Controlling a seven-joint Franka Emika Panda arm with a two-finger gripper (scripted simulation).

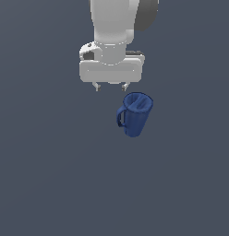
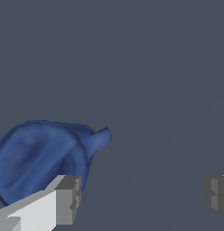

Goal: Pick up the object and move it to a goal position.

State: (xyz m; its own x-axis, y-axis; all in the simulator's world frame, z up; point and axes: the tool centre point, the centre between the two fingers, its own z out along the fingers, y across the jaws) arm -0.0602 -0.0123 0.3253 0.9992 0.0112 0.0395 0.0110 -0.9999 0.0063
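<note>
The task has barely begun: the blue mug (image 1: 135, 114) sits on the gray surface (image 1: 47, 175) at about four o'clock from the gripper (image 1: 111, 87), whose jaws are apart and empty (no goal shows).

The white arm (image 1: 114, 23) is seen descending from the top centre of the exterior view, with the wrist pointed straight down. The gripper (image 1: 111, 86) is held in the upper middle of that frame, its jaws spread wide apart. Nothing is gripped between the fingertips (image 2: 68, 198), which are shown widely separated in the wrist view.
</note>
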